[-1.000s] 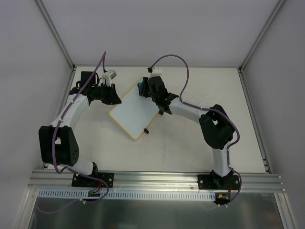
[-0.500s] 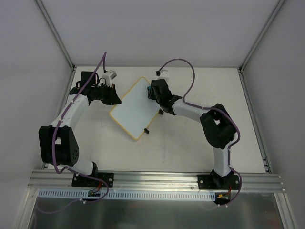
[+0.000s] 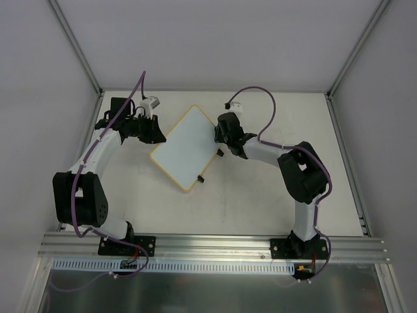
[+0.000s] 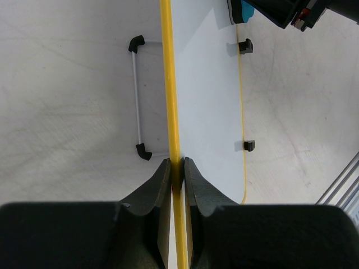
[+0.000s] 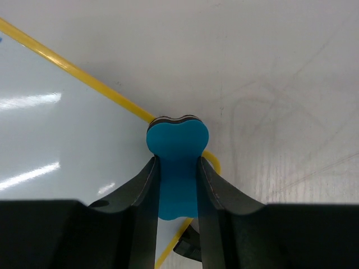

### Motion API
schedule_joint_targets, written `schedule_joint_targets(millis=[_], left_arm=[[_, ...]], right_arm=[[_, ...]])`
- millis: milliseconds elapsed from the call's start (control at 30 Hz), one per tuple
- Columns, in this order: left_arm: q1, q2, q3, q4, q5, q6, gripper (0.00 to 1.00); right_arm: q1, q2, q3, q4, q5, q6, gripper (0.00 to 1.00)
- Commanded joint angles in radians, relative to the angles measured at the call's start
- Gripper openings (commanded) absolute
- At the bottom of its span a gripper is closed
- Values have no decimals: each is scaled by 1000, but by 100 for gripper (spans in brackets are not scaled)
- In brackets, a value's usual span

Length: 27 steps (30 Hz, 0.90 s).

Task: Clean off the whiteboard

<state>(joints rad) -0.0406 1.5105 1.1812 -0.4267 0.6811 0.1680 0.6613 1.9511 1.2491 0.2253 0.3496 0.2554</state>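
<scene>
**A:** The left fingers (image 4: 197, 188), what have they got?

**B:** They are pinched almost together on the yellow rim (image 4: 168, 84) of the whiteboard (image 4: 205, 112). In the left wrist view the rim runs straight up from between them, through the middle of the frame.

**A:** And the right fingers (image 5: 210, 193)?

**B:** Closed on a blue eraser (image 5: 176, 148), one finger against each side. Its rounded end sticks out past the tips at the centre of the right wrist view.

**A:** Where does the eraser sit?

**B:** Right over the board's rim, near a rounded corner. White board fills the left of that frame and bare counter (image 5: 269, 84) the upper right. Whether the eraser presses on the board, I cannot tell.

**A:** And the board as a whole?

**B:** In the top view it is just left of centre on the counter, turned like a diamond, between the two arms. The left fingers hold its upper left edge, and the right fingers are at its right-hand corner.

**A:** Anything else on it?

**B:** Two black tabs (image 4: 244, 46) on the edge at the right of the left wrist view, one near the top, one lower. A thin silver bar (image 4: 136, 95) with black ends shows just left of the rim.
</scene>
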Motion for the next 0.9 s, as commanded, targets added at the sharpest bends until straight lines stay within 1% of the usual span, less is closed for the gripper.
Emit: schedule_joint_targets(millis=[0,167,300,533,733,867], left_arm=[[-22,-21,11,-49,31,34,0],[-28,-19,12,-50,29,36,0],[-31,-21,12,-50,26,36,0],[-31,-24,17,-52,20,39,0],[-33,-21,17,-52,21,39,0],[-33,-27,14,-53,20,44,0]], right_arm=[[23,-1,87,-35,-61,-39,0],[34,25,243,-40,-93,-105,0],[37,65,340,-55,-93,-120,0],[55,132,461,-96,-97,-163,0],[49,149,446,-121,-81,-157,0],[31,135,348,-121,-61,-105,0]])
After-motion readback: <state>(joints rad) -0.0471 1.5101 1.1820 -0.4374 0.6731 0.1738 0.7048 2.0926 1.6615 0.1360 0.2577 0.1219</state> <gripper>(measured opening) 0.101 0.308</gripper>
